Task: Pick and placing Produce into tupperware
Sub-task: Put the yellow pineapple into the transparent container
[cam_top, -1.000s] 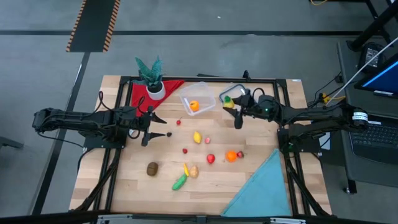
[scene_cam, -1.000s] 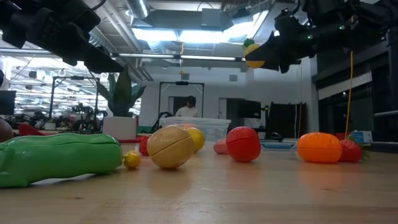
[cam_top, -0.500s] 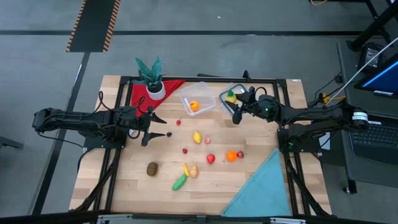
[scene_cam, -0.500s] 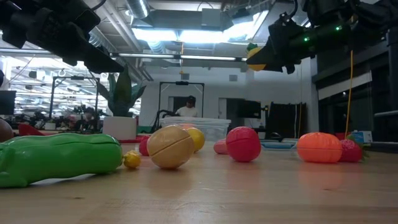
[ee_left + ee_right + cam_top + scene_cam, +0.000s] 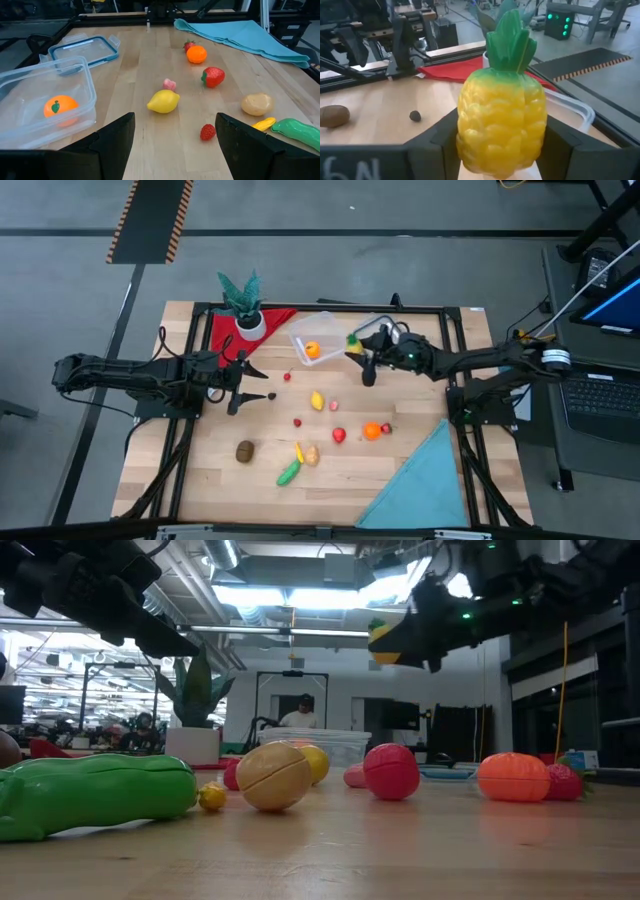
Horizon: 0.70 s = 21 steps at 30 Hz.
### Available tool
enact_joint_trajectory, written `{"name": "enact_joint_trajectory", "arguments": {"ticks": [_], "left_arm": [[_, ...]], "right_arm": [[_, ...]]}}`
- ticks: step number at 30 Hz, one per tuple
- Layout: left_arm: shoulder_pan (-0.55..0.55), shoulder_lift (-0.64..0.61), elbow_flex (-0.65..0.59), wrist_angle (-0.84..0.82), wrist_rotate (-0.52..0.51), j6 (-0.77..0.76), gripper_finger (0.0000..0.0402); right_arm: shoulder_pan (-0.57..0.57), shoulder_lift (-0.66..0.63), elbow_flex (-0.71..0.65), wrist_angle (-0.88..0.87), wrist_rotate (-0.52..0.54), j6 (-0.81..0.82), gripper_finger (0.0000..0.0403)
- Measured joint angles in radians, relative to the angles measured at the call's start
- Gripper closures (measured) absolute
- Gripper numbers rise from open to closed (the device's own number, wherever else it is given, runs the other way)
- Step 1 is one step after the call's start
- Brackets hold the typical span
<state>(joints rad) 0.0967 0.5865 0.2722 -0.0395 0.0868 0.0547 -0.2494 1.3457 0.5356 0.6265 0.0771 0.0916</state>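
We note two dark, near-black jointed arms, slim tubular links with bulkier joint housings. Left arm carries thin black cables looped along its links. Right arm shows a pale grey-white band near its base and a small green indicator light by the wrist. Wrist views show blocky, matte black fingers with angular faces.

Wooden table, scattered produce, tupperware, teal cloth, red cloth

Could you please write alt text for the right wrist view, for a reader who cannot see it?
The right gripper holds a yellow toy pineapple with a green crown, upright between its dark fingers. Behind it lie the wooden table, a red cloth and the tupperware's rim.
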Motion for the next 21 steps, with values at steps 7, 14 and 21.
{"name": "enact_joint_trajectory", "arguments": {"ticks": [7, 14, 21], "left_arm": [[0.000, 0.000, 0.000, 0.002, 0.000, 0.000, 0.0133], [0.001, 0.000, 0.000, 0.035, 0.000, 0.001, 0.0133], [0.001, 0.000, 0.000, 0.107, 0.000, 0.031, 0.0133]], "right_arm": [[-0.039, 0.135, 0.173, -0.028, -0.066, -0.045, 0.0216], [-0.071, 0.247, 0.345, -0.077, -0.107, -0.045, 0.0216], [-0.071, 0.365, 0.549, -0.230, -0.106, -0.034, 0.0216]]}}
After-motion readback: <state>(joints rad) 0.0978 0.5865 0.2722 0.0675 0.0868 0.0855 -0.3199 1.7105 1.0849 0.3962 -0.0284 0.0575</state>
